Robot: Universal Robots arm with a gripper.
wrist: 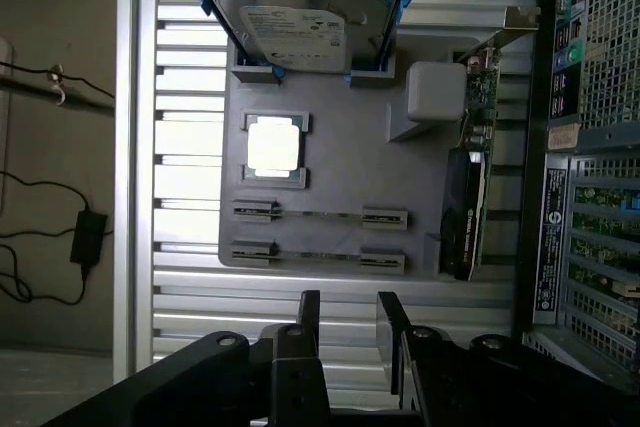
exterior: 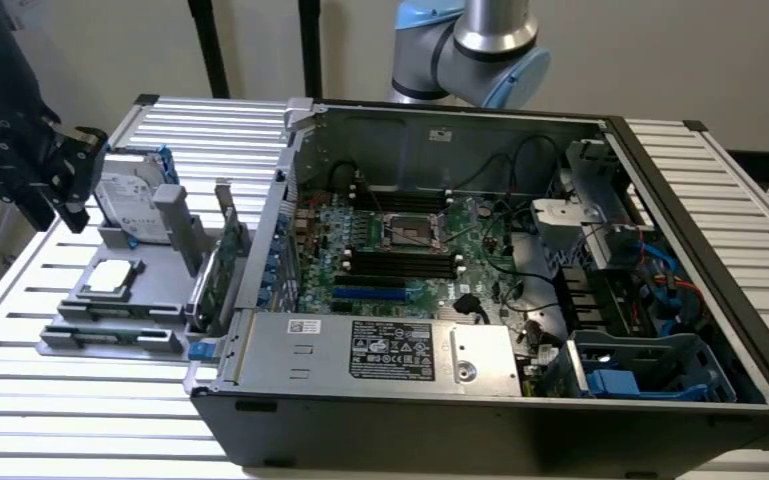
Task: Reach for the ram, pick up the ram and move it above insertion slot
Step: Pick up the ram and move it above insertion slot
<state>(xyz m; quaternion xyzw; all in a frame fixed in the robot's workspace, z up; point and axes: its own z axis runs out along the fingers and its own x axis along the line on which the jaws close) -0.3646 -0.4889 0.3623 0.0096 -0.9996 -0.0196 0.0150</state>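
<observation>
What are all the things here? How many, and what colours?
computer case: one, black, open, on the table.
motherboard: one, green, inside the case.
power supply: one, silver, inside the case.
holder: one, grey, beside the case.
hard drive: one, silver in a blue frame, on the holder.
processor chip: one, silver, on the holder.
ram: seemingly two thin sticks, edge-on, in the holder's clips.
expansion card: one, green, on the holder.
table: one, silver slats.
robot arm: one, silver and blue, behind the case.
gripper: one, black, open, near the ram.

The tool (wrist: 347, 299), spread and empty, faces the gray fixture (wrist: 335, 162).
</observation>
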